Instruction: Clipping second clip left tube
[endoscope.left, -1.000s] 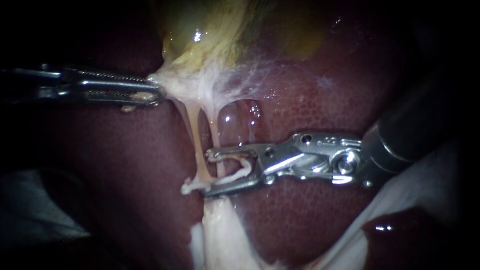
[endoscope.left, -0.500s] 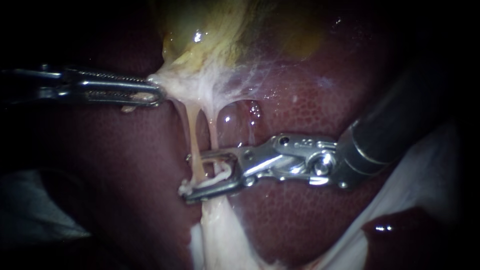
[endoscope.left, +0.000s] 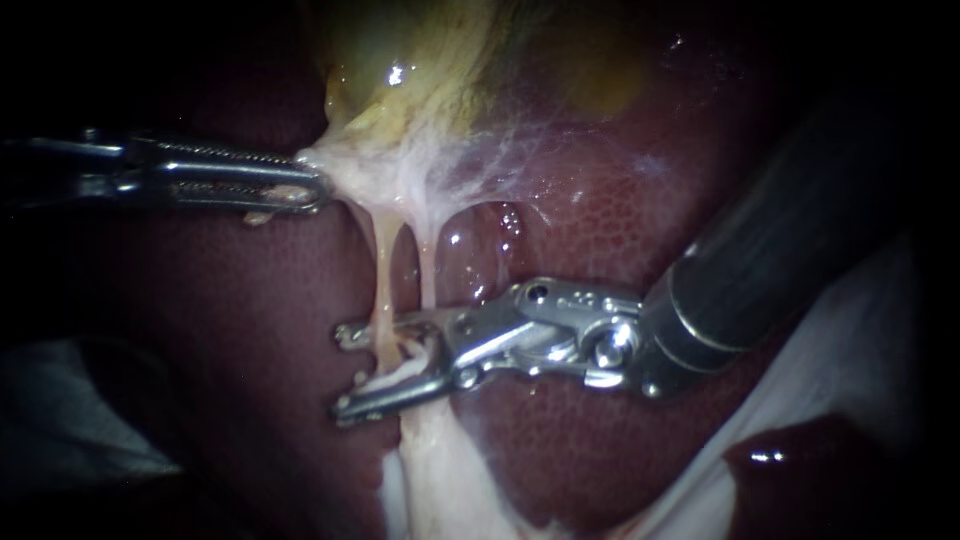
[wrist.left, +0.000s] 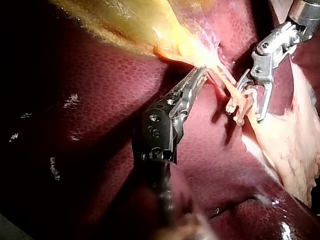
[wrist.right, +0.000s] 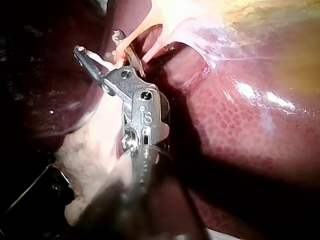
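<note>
Two pale tubes run down from the gallbladder (endoscope.left: 420, 70): the left tube (endoscope.left: 383, 280) and the right tube (endoscope.left: 428, 270). My left instrument (endoscope.left: 300, 185) is shut on the whitish tissue at the gallbladder's neck and holds it toward the left; the same grip shows in the left wrist view (wrist.left: 200, 75). My right instrument (endoscope.left: 343, 372) stands open across both tubes, its tips just past the left tube. A white clip (endoscope.left: 400, 370) lies between its jaws. The right wrist view shows these open jaws (wrist.right: 97, 42) with the clip (wrist.right: 102, 62) around the tube (wrist.right: 135, 32).
Dark red liver (endoscope.left: 600, 220) lies to the left and right of the tubes. Pale fatty tissue (endoscope.left: 440, 470) hangs below the right instrument's jaws. Pale fatty tissue lies under the right shaft.
My right instrument has moved left along the liver, so its open jaws now span both tubes and reach past the left tube. The left instrument has held still.
</note>
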